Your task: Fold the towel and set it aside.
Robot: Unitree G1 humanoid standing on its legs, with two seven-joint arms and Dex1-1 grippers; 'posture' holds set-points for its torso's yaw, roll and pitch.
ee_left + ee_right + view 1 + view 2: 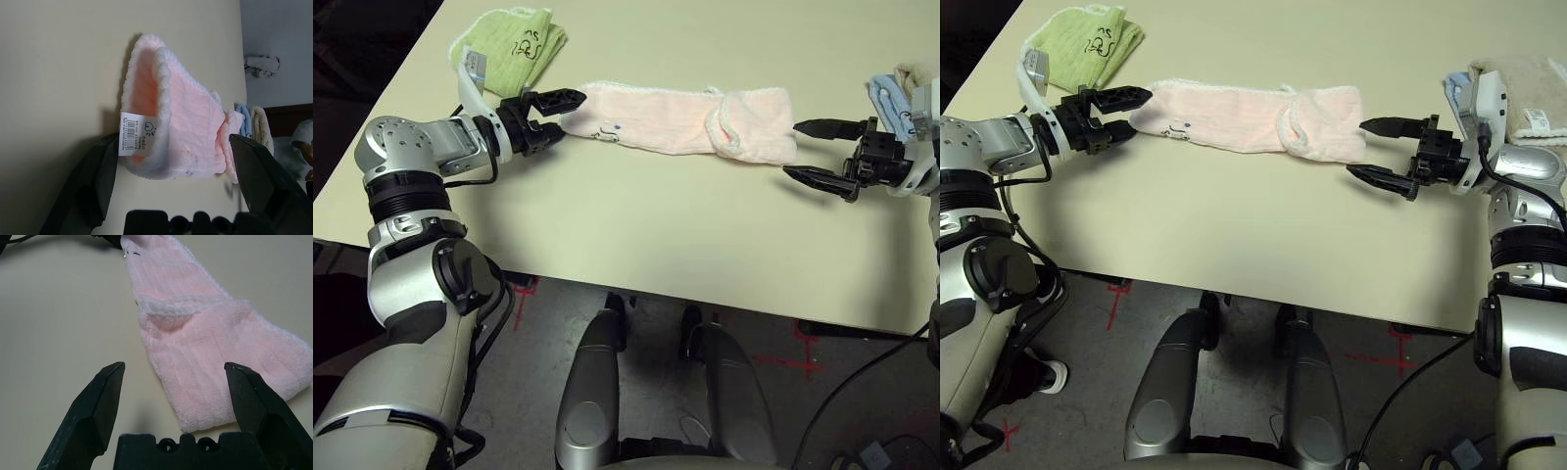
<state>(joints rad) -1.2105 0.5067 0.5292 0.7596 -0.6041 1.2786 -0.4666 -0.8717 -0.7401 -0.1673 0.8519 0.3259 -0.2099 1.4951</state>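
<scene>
My worktable (636, 245), pale cream, over a grey floor (822, 377)

Below my table's near edge I see a grey floor marked with red tape crosses (800, 360) and trailed by black cables (862, 382). Darkness lies beyond the table's far left corner. A light green towel (514, 44) and folded blue and beige cloths (1518, 98) lie at the far corners.
</scene>
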